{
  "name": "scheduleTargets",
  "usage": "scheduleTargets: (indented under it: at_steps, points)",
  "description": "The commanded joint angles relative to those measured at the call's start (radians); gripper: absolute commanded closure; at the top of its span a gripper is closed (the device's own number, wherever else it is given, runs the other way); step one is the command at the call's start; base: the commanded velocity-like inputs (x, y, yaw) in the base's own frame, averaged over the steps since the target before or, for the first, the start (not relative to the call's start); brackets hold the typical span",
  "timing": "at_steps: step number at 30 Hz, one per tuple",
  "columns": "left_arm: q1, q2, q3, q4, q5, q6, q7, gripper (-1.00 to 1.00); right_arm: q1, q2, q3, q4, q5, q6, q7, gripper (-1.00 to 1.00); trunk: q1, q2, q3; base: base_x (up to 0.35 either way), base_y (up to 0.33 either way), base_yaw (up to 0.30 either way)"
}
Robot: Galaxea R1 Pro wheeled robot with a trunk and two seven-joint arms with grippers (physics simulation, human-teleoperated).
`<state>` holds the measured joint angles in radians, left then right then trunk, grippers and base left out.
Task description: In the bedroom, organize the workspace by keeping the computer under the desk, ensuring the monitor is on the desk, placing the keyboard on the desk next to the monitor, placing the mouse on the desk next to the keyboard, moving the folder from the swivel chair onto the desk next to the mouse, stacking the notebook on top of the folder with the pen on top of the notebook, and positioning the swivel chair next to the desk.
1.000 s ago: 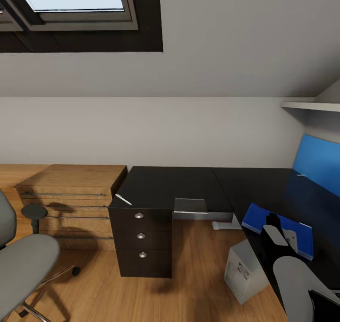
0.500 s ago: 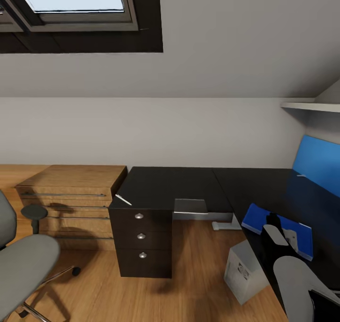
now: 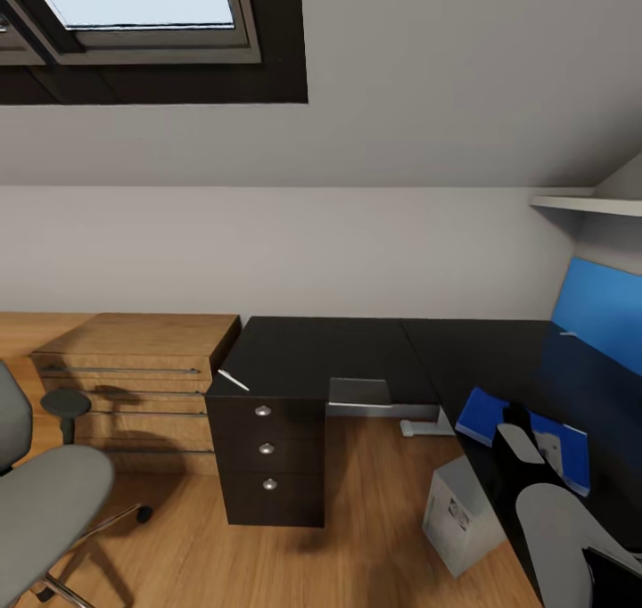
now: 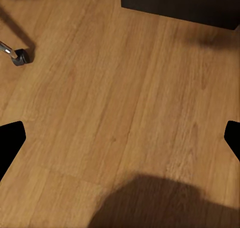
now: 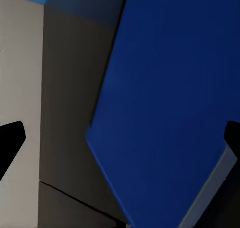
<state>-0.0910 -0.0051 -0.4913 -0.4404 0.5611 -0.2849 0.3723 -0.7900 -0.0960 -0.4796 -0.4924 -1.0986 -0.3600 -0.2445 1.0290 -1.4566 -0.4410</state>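
Two tools are at work here, and only the right tool (image 3: 528, 439) is near a task item: it hangs above the flat bright blue folder (image 3: 526, 434), which lies on the long glossy black L-shaped counter (image 3: 339, 349), on the wing at the robot's right. In the right wrist view that tool's dark fingertips (image 5: 11, 140) stand wide apart at either edge, with the folder's surface between them and nothing gripped, which suits a folder already set down flat where the notebook and pen are to be stacked. The left tool (image 4: 120, 138) faces the wooden floor (image 4: 115, 102), its tips likewise spread apart and empty, probably held low and out of the way. A thin white stick, perhaps the pen (image 3: 233, 379), lies at the counter's near corner above the black drawers with round silver knobs (image 3: 267, 447). The small light grey tower computer (image 3: 459, 512) stands on the floor under the counter's edge, as the task wants. The grey-seated swivel chair (image 3: 45, 501) sits well apart from the counter, so moving it closer looks outstanding
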Motion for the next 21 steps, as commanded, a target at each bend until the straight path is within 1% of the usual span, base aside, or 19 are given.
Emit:
scheduleTargets:
  at_steps: [1, 6, 11, 14, 15, 19, 20, 21]
  points:
    - [-0.001, 0.001, -0.009, 0.0, 0.009, -0.005, 0.007, -1.0, -0.001, 0.002, 0.002, -0.006, -0.009, -0.007, 0.002, -1.0, -0.004, 0.007, 0.002, 0.0, 0.0, 0.0]
    - [-0.001, 0.002, -0.006, 0.001, 0.011, -0.004, 0.007, -1.0, 0.0, 0.009, 0.0, -0.03, -0.009, -0.01, 0.009, -1.0, -0.023, 0.042, 0.018, 0.0, 0.0, 0.0]
    - [-0.001, 0.001, -0.007, 0.003, 0.011, -0.002, 0.008, -1.0, 0.0, 0.013, 0.0, -0.034, -0.008, -0.01, 0.012, -1.0, -0.042, 0.077, 0.033, 0.0, 0.0, 0.0]
    - [-0.001, 0.001, -0.007, 0.004, 0.011, -0.002, 0.008, -1.0, 0.0, 0.025, 0.001, -0.034, -0.004, -0.009, 0.014, -1.0, -0.054, 0.098, 0.043, 0.0, 0.0, 0.0]
    - [-0.001, 0.001, -0.007, 0.004, 0.011, -0.002, 0.007, -1.0, 0.0, 0.033, 0.003, -0.034, 0.003, -0.009, 0.014, -1.0, -0.058, 0.105, 0.046, 0.0, 0.0, 0.0]
    - [-0.001, 0.001, -0.008, 0.005, 0.01, -0.002, 0.007, -1.0, 0.0, 0.047, 0.017, -0.031, 0.03, -0.007, 0.013, -1.0, -0.058, 0.105, 0.046, 0.0, 0.0, 0.0]
    - [-0.001, 0.001, -0.008, 0.005, 0.01, -0.002, 0.008, -1.0, 0.0, 0.055, 0.024, -0.029, 0.047, -0.005, 0.013, -1.0, -0.058, 0.105, 0.046, 0.0, 0.0, 0.0]
    - [-0.001, 0.001, -0.009, 0.005, 0.01, -0.002, 0.008, -1.0, 0.0, 0.06, 0.027, -0.028, 0.055, -0.004, 0.012, -1.0, -0.058, 0.105, 0.046, 0.0, 0.0, 0.0]
